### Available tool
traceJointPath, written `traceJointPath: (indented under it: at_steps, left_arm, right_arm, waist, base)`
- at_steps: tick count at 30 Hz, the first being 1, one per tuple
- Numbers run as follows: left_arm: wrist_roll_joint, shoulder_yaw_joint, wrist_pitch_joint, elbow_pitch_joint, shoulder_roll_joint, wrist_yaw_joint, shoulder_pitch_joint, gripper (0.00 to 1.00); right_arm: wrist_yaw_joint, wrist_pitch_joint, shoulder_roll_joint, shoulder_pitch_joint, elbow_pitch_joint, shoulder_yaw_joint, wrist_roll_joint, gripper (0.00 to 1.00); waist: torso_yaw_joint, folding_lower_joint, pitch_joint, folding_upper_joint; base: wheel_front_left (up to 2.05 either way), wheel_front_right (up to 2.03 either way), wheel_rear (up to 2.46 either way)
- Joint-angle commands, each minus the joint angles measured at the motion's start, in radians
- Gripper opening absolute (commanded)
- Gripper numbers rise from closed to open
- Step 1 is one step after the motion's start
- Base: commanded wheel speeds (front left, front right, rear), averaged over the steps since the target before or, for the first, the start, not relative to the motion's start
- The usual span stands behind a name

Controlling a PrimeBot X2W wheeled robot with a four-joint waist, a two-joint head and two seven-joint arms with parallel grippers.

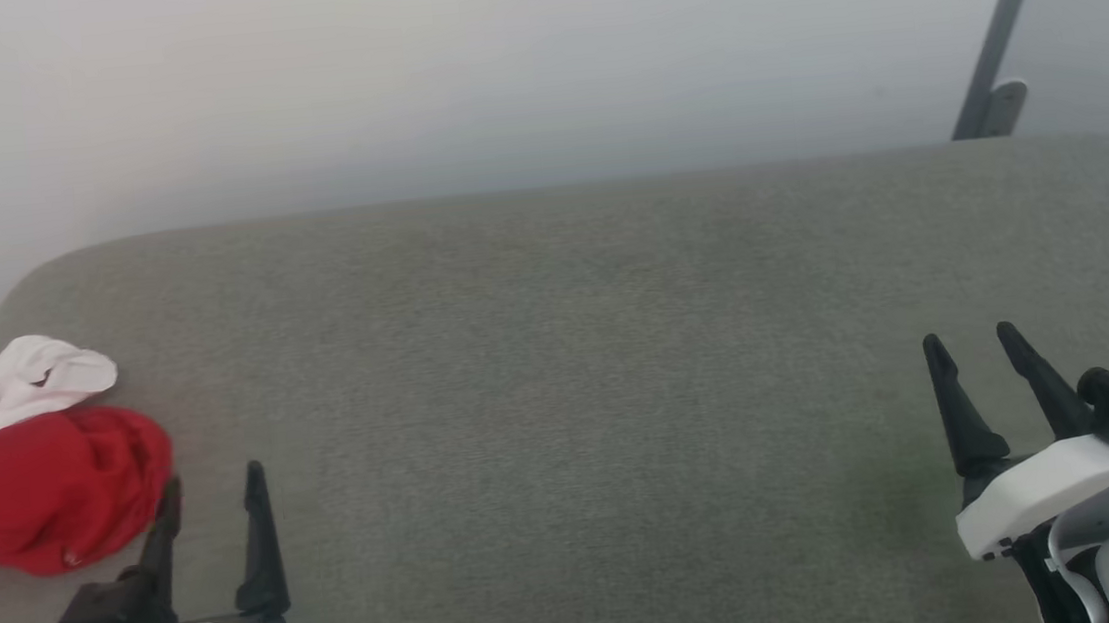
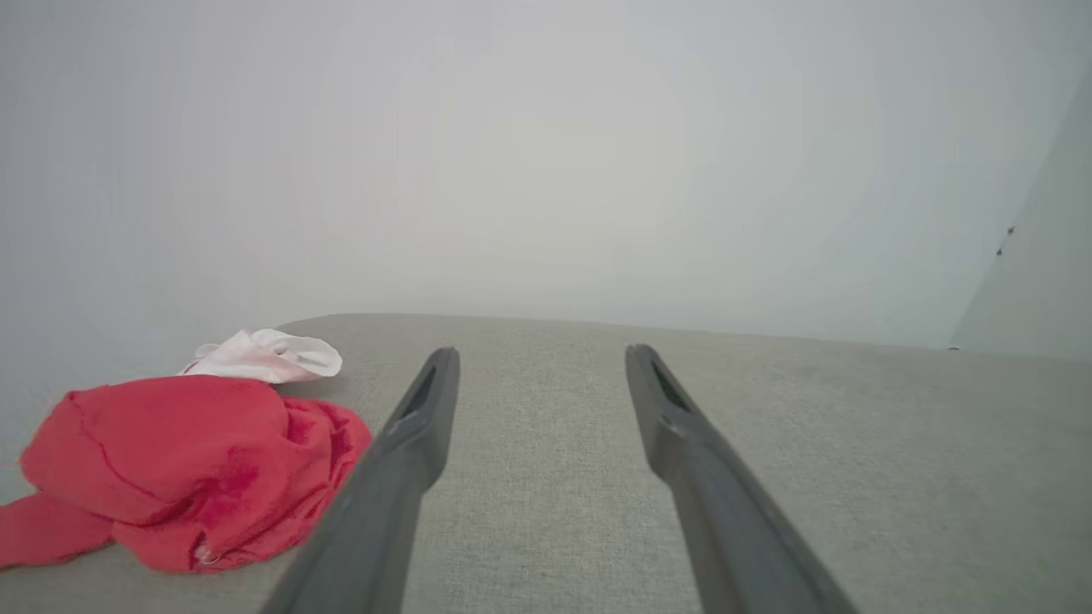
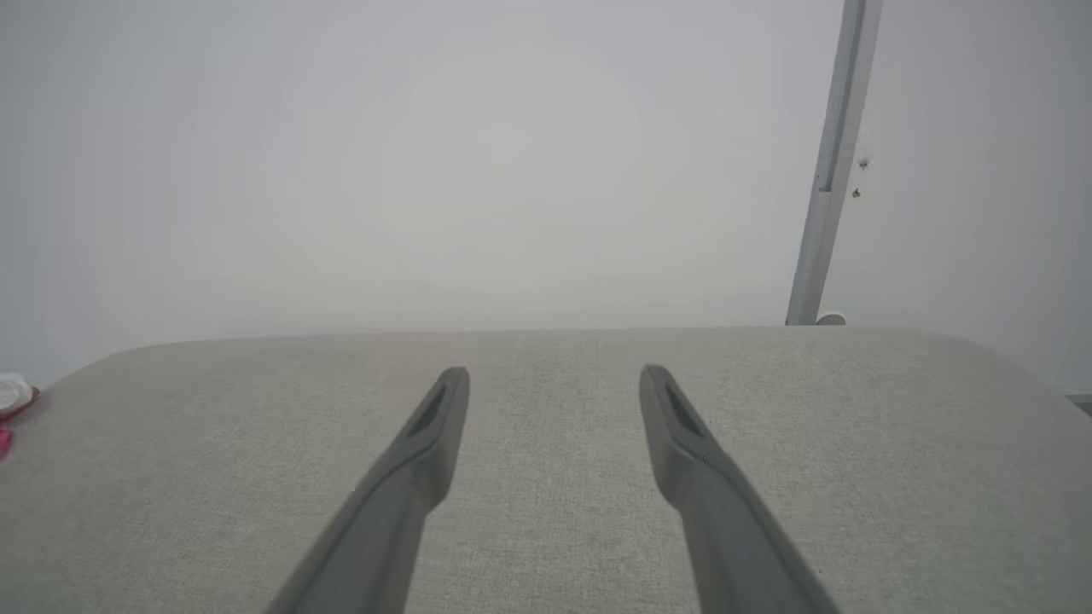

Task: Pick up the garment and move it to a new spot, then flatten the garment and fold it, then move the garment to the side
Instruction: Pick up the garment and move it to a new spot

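One garment beside left claw

A grey-green upholstered surface with rounded corners stands before a plain white wall, evenly and softly lit. A slim grey pole leans at the right.

Right gripper: two long dark fingers rose from the bottom edge, spread well apart, nothing between them, tips over the cloth top. Grey upholstered surface: flat, woven, with rounded far corners, bare beneath the fingers. Garment: a sliver of white and red at the far left edge, resting on the surface, well apart from the fingers. Wall: pale and plain. Pole: grey, slightly tilted, standing behind the surface's far right.
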Motion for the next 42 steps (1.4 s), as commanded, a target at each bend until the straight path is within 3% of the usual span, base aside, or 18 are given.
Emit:
traceJointPath:
  at_steps: [1,26,42]
  left_arm:
    - [-0.008,0.01,-0.005,0.005,-0.001,0.004,-0.012,1.0]
    - [-0.082,0.074,0.06,0.005,0.058,0.023,-0.005,1.0]
    - [-0.123,0.074,0.084,0.0,0.051,0.032,-0.014,1.0]
  right_arm:
    - [0.0,0.002,-0.001,-0.002,0.0,0.01,0.004,1.0]
    - [0.0,0.003,0.018,-0.051,0.055,0.193,0.047,1.0]
    - [0.0,-0.014,0.01,-0.055,0.079,0.194,0.057,1.0]
  waist:
    - [0.02,0.0,-0.008,-0.0001]
    - [0.348,0.0,-0.088,-0.0001]
    - [0.422,0.0,-0.079,-0.0001]
  base:
    - [0.0,0.0,0.0]
    - [0.0,0.0,0.0]
    - [0.0,0.0,0.0]
